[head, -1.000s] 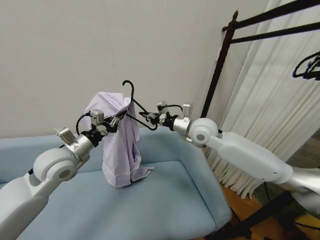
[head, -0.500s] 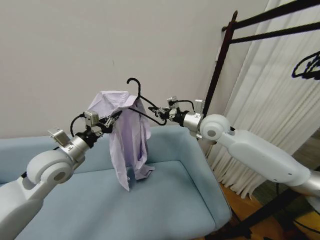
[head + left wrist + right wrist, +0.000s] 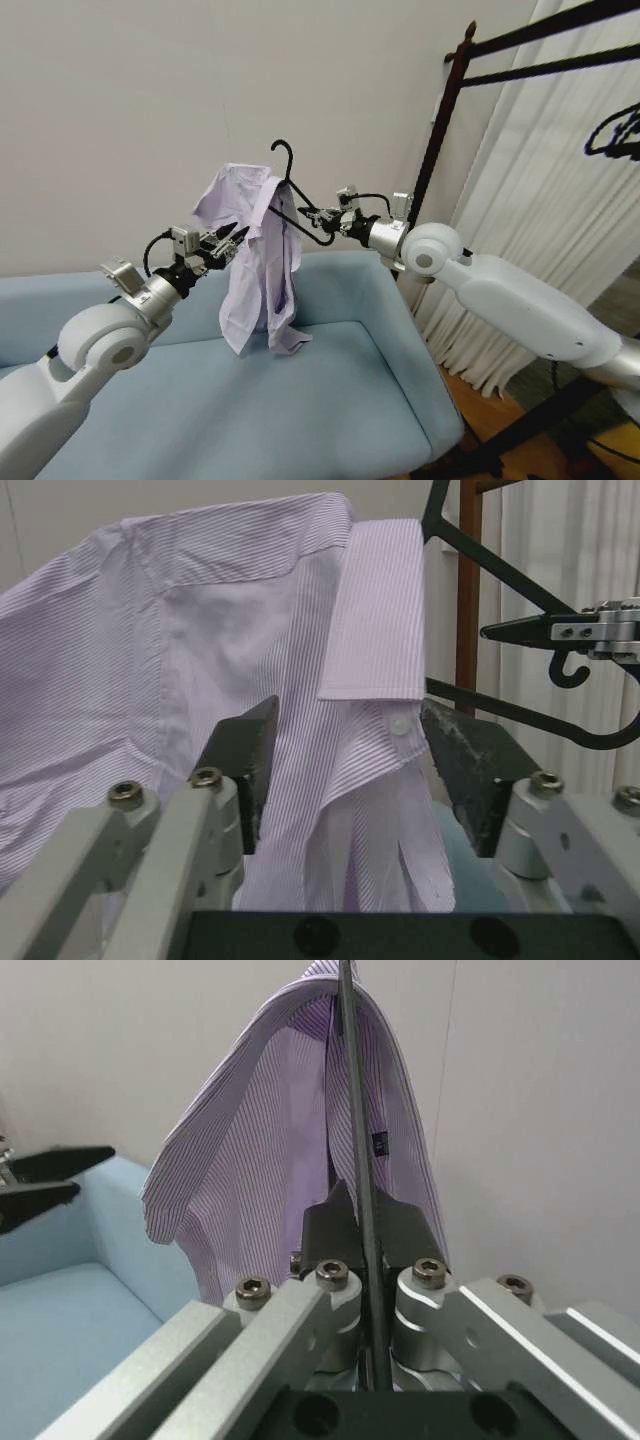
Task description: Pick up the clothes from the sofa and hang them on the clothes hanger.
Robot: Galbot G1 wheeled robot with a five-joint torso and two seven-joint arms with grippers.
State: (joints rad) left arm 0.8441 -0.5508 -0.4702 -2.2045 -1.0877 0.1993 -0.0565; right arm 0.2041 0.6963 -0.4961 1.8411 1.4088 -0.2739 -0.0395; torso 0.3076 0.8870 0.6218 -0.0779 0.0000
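While pinching the black hanger point(image 3: 353, 1080) in the right gripper point(image 3: 313, 214), holds it above the sofa point(image 3: 340, 400), purple shirt point(image 3: 258, 270) draped on it. Waits with the left gripper point(image 3: 230, 238) spread apart, just beside the shirt. Seems the dressing step; next must bring the other shoulder over the hanger's bare side, without shaking the shirt off.

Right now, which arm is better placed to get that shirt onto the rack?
Right. The right gripper is shut on the black hanger carrying the purple striped shirt, nearer the rack; the left gripper is open.
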